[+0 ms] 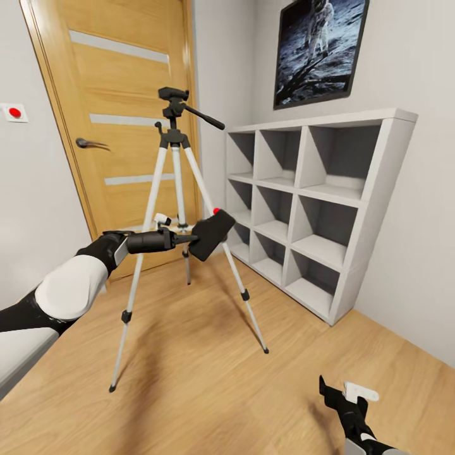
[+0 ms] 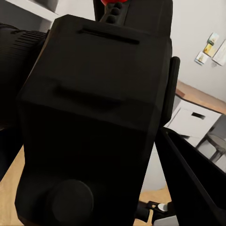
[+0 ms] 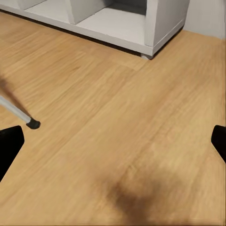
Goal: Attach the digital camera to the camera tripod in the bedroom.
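Beside the camera tripod (image 1: 179,208), at mid-leg height well below its bare black head, the left gripper (image 1: 193,239) is clamped on the digital camera (image 1: 212,234). Pickup looks done; lifting and mounting remain. Low near the floor, the right gripper (image 1: 335,392) hangs spread and empty.

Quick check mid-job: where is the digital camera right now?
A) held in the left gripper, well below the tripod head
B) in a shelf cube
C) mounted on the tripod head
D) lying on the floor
A: the left gripper grips the digital camera beside the legs, far under the camera tripod head.
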Robot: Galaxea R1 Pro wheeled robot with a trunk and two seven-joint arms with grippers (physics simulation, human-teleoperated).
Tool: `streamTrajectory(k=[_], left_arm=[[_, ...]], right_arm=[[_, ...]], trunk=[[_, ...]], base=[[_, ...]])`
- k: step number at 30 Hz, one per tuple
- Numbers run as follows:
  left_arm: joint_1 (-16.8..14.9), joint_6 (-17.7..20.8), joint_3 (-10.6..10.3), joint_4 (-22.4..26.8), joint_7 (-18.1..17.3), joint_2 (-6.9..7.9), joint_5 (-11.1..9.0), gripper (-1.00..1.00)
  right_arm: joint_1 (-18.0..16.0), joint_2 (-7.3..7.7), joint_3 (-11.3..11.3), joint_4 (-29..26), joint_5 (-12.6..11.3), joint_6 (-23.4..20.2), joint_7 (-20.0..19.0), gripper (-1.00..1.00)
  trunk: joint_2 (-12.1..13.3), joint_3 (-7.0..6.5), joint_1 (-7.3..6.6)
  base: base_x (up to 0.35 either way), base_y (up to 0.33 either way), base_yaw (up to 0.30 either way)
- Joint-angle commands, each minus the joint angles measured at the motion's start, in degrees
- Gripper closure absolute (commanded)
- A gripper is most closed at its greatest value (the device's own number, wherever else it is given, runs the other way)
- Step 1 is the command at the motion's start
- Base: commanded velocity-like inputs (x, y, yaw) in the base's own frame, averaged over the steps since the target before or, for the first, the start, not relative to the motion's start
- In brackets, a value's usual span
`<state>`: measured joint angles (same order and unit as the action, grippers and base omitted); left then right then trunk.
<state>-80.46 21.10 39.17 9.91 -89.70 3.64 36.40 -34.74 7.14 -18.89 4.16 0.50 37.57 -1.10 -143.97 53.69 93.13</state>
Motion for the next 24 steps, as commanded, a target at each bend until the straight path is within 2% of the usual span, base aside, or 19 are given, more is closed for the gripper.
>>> streamTrajectory(k=[1,10,24], left_arm=[[-0.05,0.49,0.39,0.03,-0.3,0.0,0.61,1.0],[-0.05,0.52,-1.37,0.03,-0.3,0.0,0.61,1.0],[-0.05,0.52,-1.81,0.03,-0.3,-0.06,0.61,1.0]], right_arm=[[0.14,0.04,-0.07,0.24,0.12,0.37,0.15,-1.0],[1.59,0.06,3.88,0.25,2.36,0.39,1.14,-1.0],[2.21,0.01,4.93,0.28,3.42,0.31,1.36,-1.0]], trunk=[[-0.01,-0.17,-0.04],[0.11,-2.27,-0.27],[0.3,-5.44,-0.63]], base=[[0.0,0.0,0.0],[0.0,0.0,0.0],[0.0,0.0,-0.01]])
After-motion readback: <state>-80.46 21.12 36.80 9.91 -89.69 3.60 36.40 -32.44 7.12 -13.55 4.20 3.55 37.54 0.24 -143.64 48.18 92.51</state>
